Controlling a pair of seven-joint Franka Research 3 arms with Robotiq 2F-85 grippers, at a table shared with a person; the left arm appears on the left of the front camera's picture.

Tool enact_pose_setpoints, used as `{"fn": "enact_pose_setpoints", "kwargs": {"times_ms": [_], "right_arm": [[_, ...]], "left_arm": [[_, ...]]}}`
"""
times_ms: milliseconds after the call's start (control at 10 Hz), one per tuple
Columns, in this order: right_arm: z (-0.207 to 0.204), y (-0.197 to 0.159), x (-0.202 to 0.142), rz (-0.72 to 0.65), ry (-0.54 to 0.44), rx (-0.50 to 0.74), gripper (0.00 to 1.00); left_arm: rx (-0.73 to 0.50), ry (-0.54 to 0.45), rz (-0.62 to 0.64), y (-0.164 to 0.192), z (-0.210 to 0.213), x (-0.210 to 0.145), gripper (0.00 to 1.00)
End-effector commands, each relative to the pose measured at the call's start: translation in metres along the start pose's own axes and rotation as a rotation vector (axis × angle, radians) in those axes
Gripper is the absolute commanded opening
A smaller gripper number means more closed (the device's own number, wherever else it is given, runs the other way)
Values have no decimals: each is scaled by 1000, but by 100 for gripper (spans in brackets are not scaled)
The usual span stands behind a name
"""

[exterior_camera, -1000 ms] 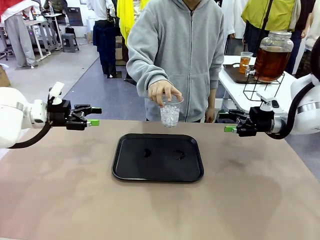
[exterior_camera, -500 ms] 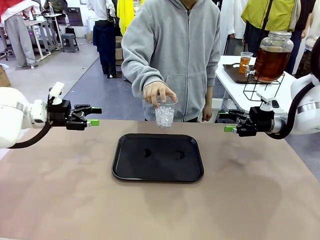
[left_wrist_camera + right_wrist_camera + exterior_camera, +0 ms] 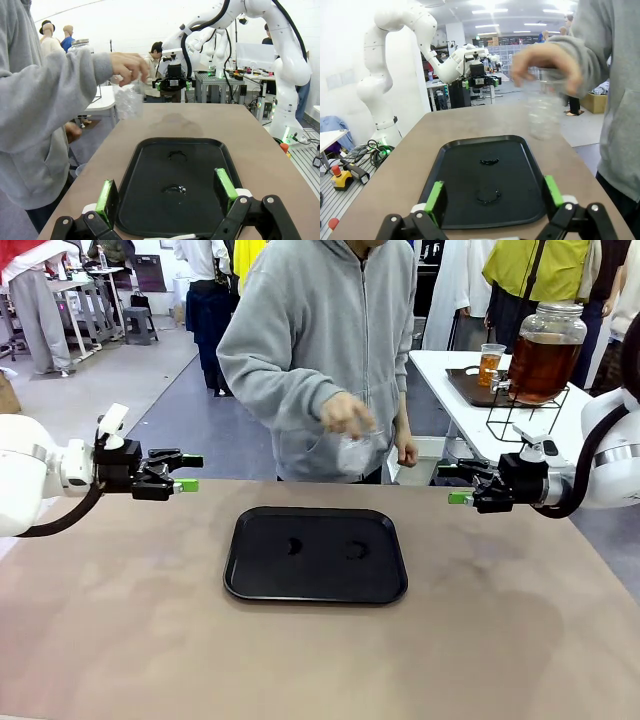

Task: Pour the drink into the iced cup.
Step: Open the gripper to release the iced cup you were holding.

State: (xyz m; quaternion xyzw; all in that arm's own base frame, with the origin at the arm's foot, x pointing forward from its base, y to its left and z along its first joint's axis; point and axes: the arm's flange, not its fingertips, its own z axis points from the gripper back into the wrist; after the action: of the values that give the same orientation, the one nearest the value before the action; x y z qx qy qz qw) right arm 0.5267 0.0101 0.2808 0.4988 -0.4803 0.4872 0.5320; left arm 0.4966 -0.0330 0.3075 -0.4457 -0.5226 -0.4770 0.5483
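Left gripper (image 3: pixel 167 196) agape left of black tray (image 3: pixel 150 200); person's hand (image 3: pixel 129 67) holds blurred iced cup (image 3: pixel 127 100) above table edge.

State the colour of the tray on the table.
Black, glossy; the tray shows best in the front view.

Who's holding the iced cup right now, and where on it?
The person's hand grips the iced cup by its rim from above; both grippers are open and empty.
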Motion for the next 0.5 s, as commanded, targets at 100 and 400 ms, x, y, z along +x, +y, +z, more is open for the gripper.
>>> {"fn": "enact_pose_setpoints", "kwargs": {"times_ms": [100, 400], "right_arm": [[0, 1, 5, 0, 0, 1, 100], [0, 1, 5, 0, 0, 1, 100]], "left_arm": [[8, -5, -3, 0, -2, 2, 100], [8, -5, -3, 0, -2, 2, 100]]}}
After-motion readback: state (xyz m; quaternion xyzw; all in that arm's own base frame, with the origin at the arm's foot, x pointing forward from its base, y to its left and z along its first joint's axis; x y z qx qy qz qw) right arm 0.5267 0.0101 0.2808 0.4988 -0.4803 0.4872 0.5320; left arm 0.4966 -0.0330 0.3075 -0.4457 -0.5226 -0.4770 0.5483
